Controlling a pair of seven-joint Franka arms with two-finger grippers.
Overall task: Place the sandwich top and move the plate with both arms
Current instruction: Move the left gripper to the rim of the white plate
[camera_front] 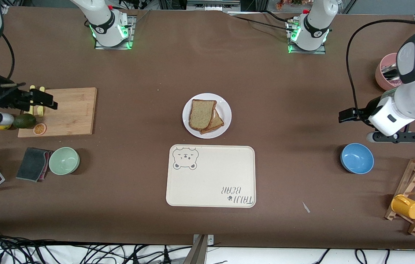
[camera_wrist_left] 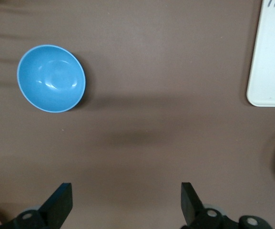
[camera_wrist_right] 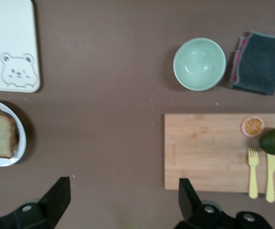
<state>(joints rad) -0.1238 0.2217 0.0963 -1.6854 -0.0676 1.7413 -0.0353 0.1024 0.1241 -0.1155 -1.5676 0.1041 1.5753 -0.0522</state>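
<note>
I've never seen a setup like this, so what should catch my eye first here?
Mid-table, a white plate holds the sandwich top stacked on another slice, with a cream bear-print tray just nearer the camera. The left gripper hangs open over bare table by a blue bowl; the right gripper hangs open beside a wooden cutting board.

bear tray | blue bowl | green bowl | cutting board | avocado

Glossy white plate; wooden board; matt brown tabletop.
</note>
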